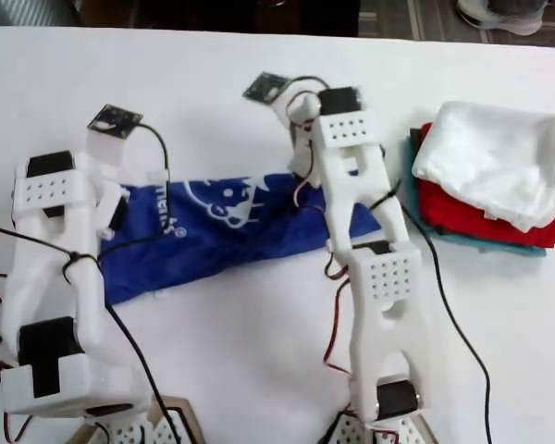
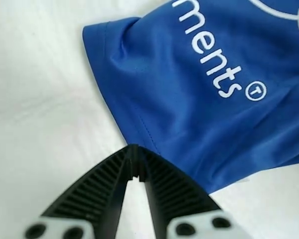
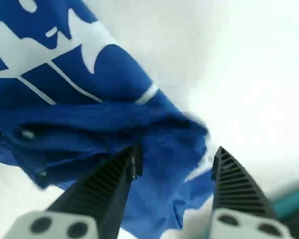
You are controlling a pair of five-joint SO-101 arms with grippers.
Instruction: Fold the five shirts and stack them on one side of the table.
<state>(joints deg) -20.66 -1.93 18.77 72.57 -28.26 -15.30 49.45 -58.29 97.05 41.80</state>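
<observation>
Blue shirt, printed in white, lies folded into a long, rumpled band across the middle of the white table, between your two arms. Your left gripper has its jaws pressed tip to tip right at the shirt's stitched hem; whether any cloth is pinched cannot be told. Your right gripper stands wide open, straddling the bunched opposite end. Near the table's right edge sits a stack of folded shirts, white on top, red and teal beneath.
</observation>
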